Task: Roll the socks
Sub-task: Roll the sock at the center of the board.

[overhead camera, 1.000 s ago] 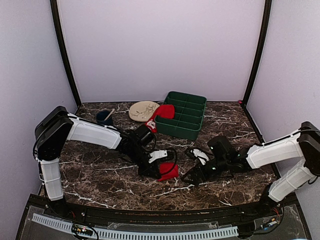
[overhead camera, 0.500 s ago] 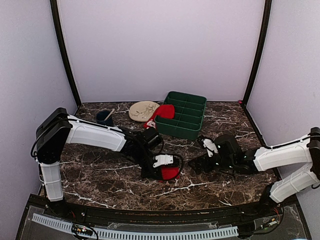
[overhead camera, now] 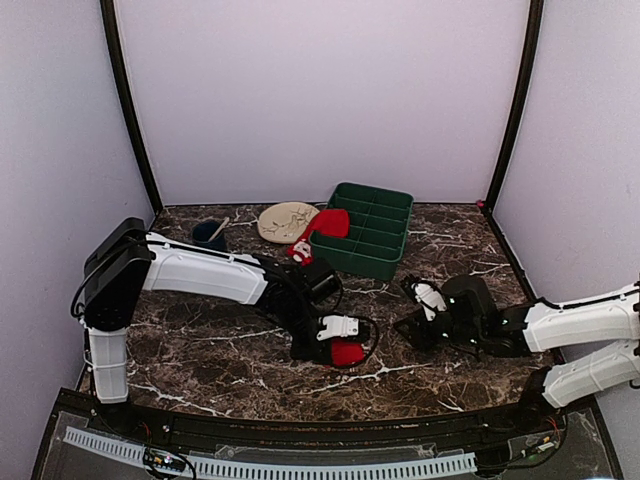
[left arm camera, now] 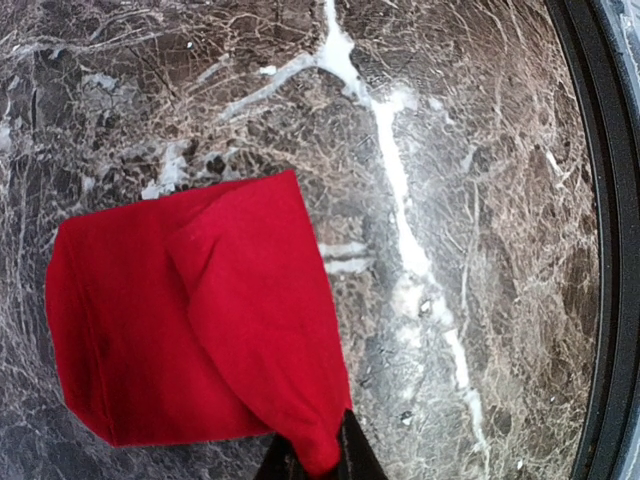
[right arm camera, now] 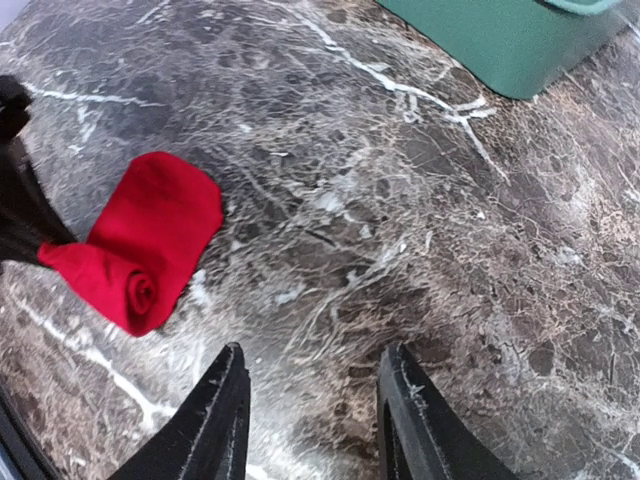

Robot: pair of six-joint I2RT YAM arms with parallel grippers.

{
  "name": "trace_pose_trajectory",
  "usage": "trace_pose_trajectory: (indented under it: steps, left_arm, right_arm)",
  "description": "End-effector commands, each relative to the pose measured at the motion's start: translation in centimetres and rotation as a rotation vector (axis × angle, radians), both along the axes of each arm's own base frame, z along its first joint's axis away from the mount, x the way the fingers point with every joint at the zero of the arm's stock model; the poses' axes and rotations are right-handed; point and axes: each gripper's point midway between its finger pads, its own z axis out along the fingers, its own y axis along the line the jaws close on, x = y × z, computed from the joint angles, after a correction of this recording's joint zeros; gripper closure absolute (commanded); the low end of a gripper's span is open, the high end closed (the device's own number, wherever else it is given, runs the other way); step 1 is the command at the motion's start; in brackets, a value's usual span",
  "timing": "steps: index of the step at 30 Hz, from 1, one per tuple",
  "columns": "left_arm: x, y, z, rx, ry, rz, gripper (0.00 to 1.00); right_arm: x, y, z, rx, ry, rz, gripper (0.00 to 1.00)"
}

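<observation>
One of the socks [left arm camera: 190,320] is a bright red, partly rolled bundle lying on the marble table, seen in the top view as a small red roll [overhead camera: 350,353]. My left gripper [left arm camera: 315,465] is shut on its near corner, with the fabric bunched between the black fingertips; from above the left gripper [overhead camera: 335,345] sits at the roll's left side. My right gripper [right arm camera: 315,400] is open with only bare table between its fingers, well to the right of the roll [right arm camera: 150,240]; from above the right gripper [overhead camera: 408,328] stands apart from it. The second red sock [overhead camera: 330,222], with its white patterned end [overhead camera: 300,250], lies against the green tray.
A green compartment tray [overhead camera: 365,228] stands at the back centre, and its corner [right arm camera: 510,40] shows in the right wrist view. A beige plate [overhead camera: 287,220] and a dark blue cup [overhead camera: 208,235] sit at the back left. The table's black front rim [left arm camera: 610,250] runs close to the held sock.
My right gripper has drawn back to the right, away from the red roll, and its jaws have narrowed. My left gripper has slid right with the sock in its grip.
</observation>
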Motion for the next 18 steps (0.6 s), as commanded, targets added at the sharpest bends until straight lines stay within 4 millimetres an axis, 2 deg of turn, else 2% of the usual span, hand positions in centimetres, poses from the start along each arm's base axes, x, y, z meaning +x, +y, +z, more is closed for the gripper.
trace_pose_trajectory:
  steps: [1, 5, 9, 18]
  left_arm:
    - [-0.8, 0.1, 0.0, 0.031, 0.043, -0.028, 0.9]
    - [-1.2, 0.0, -0.3, 0.043, 0.07, -0.039, 0.89]
    - [-1.6, -0.3, -0.4, 0.055, 0.119, -0.037, 0.89]
    - [-2.5, -0.6, -0.6, 0.073, 0.262, -0.023, 0.89]
  right_arm:
    - [-1.0, 0.6, 1.8, 0.024, -0.089, 0.05, 0.58]
    - [-3.0, 2.5, 1.9, 0.001, -0.12, 0.159, 0.53]
    - [-4.9, 4.4, 1.0, -0.069, -0.118, 0.265, 0.47]
    - [-7.7, 6.5, 0.5, -0.196, -0.188, 0.373, 0.45]
